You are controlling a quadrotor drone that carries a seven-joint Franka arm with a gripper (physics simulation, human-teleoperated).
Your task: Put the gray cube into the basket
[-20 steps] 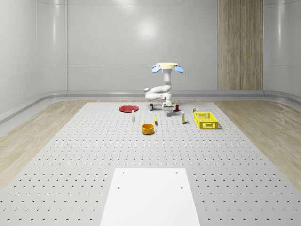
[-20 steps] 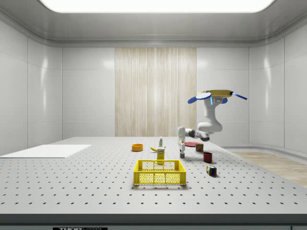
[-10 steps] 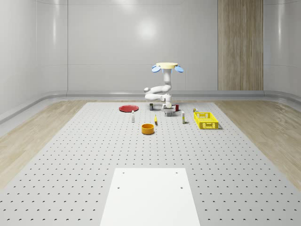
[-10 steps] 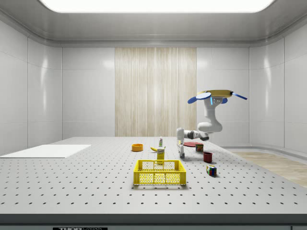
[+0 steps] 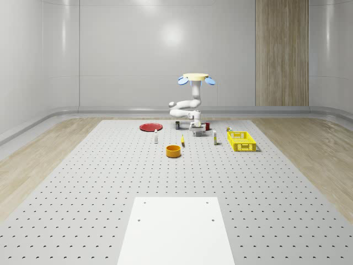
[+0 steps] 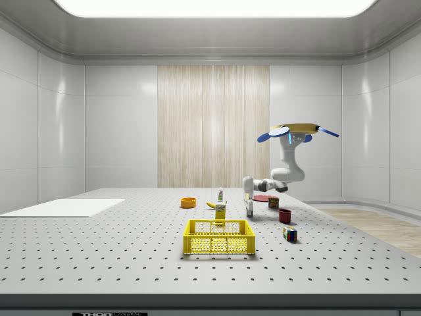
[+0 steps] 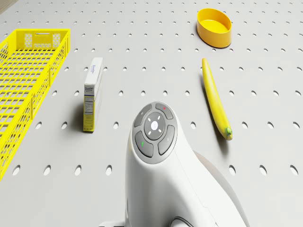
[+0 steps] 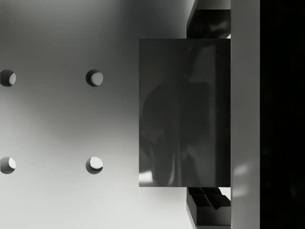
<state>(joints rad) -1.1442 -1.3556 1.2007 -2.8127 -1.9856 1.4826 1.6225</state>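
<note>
Over the last second very little had moved. My drone (image 5: 196,77) had kept hovering in the same place above the far part of the desk (image 5: 110,182), and my arm (image 6: 279,179) had kept its folded, downward reach. In both the whole-scene and side views my wrist seemed to have come down by the smallest margin, though the shift was too slight for me to be sure. I took it to mean the grasp was finished and the lift had yet to start, with the whole carry to the basket (image 5: 242,141) still ahead.

In the wrist view my fingers (image 8: 207,21) stood closed against two opposite sides of the gray cube (image 8: 183,112), with no gap showing at either contact, so I judged that I had hold of it. The desk's holes looked large just past it, so the cube was still low, at or barely above the surface. It was below my wrist, near the carton (image 7: 92,94) and the banana (image 7: 215,99), with the basket well apart toward the whole-scene view's right.

The cube looked dark, smooth and glossy. Its top face carried a murky reflection of my hand, and its edges were straight and sharp.
</note>
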